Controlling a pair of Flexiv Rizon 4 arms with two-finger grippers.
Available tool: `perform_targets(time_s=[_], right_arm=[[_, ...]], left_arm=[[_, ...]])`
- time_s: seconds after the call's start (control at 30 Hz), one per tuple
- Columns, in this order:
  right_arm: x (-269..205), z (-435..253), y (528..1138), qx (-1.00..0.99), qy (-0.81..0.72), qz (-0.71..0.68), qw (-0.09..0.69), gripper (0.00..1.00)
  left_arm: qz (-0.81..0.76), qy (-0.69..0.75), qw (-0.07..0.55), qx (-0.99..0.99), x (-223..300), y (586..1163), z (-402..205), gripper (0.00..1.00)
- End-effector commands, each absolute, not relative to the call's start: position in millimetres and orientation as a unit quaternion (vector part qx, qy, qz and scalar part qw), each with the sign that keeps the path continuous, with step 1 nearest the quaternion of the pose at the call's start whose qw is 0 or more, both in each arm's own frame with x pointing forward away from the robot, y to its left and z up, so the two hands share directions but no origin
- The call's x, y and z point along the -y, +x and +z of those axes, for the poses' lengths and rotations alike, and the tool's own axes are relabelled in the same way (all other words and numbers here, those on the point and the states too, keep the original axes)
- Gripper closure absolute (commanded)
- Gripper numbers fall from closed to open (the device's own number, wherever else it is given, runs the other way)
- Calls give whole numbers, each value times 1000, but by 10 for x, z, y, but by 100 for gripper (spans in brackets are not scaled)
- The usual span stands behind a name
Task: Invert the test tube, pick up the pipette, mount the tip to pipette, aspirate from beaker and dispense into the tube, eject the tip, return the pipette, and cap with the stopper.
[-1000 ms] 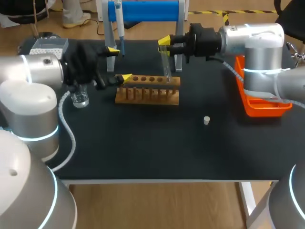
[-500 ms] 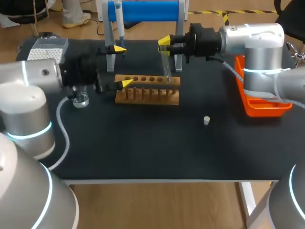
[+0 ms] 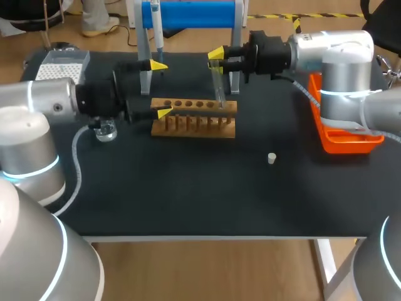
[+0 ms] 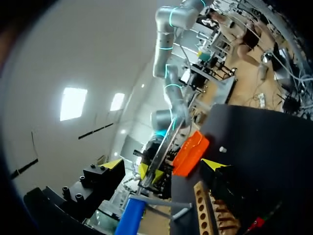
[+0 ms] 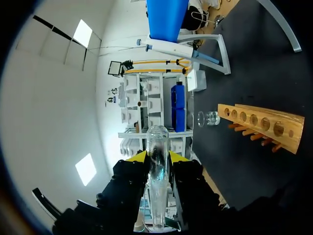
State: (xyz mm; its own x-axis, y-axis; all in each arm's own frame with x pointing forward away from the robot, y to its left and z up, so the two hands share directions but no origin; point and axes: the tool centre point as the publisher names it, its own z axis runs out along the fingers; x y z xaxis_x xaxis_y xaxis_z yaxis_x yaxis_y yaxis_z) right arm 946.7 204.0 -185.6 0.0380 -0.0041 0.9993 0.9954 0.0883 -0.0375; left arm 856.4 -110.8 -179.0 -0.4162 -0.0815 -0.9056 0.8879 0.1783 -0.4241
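Near the far edge of the tabletop (image 3: 188,188), a clear test tube (image 3: 218,84) is gripped by the right gripper (image 3: 217,58), with both yellow tips pressed on it near one end. The tube is held almost level. Its free end is in the air well above the wooden rack (image 3: 194,119), at the end nearer the right edge. In the right wrist view the tube (image 5: 157,186) looks clear all the way through.

The left gripper (image 3: 161,88) is spread wide open high above the rack's other end. A small glass beaker (image 3: 105,130) is seen near the left edge, partly hidden by the left arm; what is in it cannot be told. The pipette (image 3: 158,34) is hung on the blue stand (image 3: 194,14) at the far edge. A small white stopper (image 3: 272,158) is lying by itself, nearer the front edge than the rack. An orange tray (image 3: 341,141) is set at the right edge, and its inside is mostly covered by the right arm. A white tip box (image 3: 62,63) is placed at the far left corner.
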Motion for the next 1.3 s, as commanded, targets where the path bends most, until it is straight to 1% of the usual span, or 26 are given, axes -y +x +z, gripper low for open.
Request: perform_targets(time_s=[0.03,0.27,0.5,0.77,1.3], right_arm=[[-2032,-1849,9462,511,-486,-469,532,100],[-2032,-1849,9462,511,-486,-469,532,100],[-2032,-1849,9462,511,-486,-469,532,100],[-2032,-1849,9462,511,-486,-469,532,100],[-2032,-1849,9462,511,-486,-469,532,100]], left_arm=[[-488,353,492,-628,1157,8527,-1776,0],[-488,353,492,-628,1157,8527,-1776,0],[-459,439,495,-593,1579,8545,-1800,0],[-446,507,526,-517,1804,8522,-1759,0],[-460,523,508,-507,2126,8511,-1697,0]])
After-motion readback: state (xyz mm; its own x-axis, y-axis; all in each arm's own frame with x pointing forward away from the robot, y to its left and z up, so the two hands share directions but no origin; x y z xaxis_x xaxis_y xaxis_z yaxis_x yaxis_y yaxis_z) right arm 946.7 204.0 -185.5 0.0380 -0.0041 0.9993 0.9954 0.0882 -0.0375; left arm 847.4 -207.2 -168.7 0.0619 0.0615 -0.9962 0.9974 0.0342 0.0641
